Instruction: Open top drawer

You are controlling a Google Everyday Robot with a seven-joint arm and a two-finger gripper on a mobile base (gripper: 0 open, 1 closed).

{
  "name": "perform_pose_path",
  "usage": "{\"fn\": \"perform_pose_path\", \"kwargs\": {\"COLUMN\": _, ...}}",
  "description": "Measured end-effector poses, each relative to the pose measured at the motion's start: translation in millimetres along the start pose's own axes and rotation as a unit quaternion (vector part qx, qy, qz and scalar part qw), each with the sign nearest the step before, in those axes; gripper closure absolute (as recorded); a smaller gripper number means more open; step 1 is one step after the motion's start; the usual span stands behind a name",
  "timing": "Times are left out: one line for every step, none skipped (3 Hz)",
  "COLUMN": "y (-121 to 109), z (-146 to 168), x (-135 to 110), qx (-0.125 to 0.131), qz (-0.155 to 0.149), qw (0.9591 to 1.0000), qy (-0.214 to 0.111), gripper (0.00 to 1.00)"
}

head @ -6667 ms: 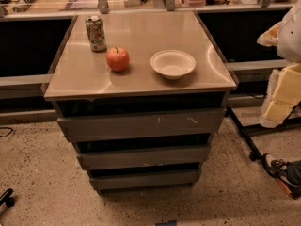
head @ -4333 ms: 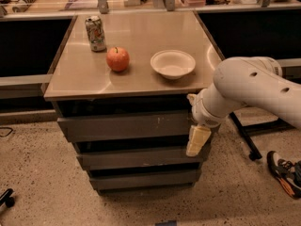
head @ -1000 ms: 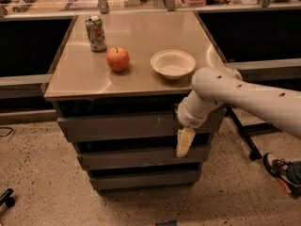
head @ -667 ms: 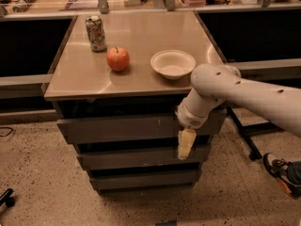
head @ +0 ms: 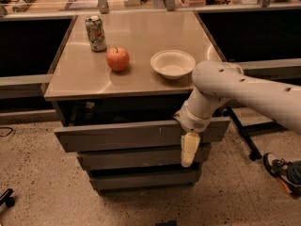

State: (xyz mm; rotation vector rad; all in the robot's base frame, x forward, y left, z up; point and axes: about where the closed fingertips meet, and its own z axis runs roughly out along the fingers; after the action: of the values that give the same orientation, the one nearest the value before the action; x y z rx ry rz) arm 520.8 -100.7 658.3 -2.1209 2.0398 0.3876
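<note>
Camera view: grey, scratched top drawer (head: 117, 135); claw (head: 187, 158) before its right end.

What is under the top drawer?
A middle drawer front and a bottom drawer front, both narrower. The end effector hangs before the top drawer at right, covering some of the middle front. Interiors hidden.

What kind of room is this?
Probably a lab or workshop: a steel counter above the top drawer, cluttered workbenches behind, a speckled hard floor. The robot's claw hangs before the lower drawers, right of centre.
</note>
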Motion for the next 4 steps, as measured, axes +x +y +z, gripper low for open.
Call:
{"fn": "perform_pose_path", "kwargs": {"y": 24, "z": -2, "x": 0, "qx": -0.029, "qz": 0.013, "qw": 0.9995, "qy": -0.005, "gripper": 0.00}}
{"fn": "perform_pose_path", "kwargs": {"y": 46, "z": -3, "x": 1, "qx": -0.066, "qz": 0.028, "qw": 0.9974, "qy": -0.013, "gripper": 0.00}}
{"fn": "perform_pose_path", "kwargs": {"y": 66, "z": -4, "x": 4, "qx": -0.098, "qz": 0.042, "qw": 0.9942, "qy": -0.015, "gripper": 0.00}}
{"fn": "perform_pose_path", "kwargs": {"y": 66, "z": -4, "x": 4, "qx": -0.098, "qz": 0.042, "qw": 0.9942, "qy": -0.015, "gripper": 0.00}}
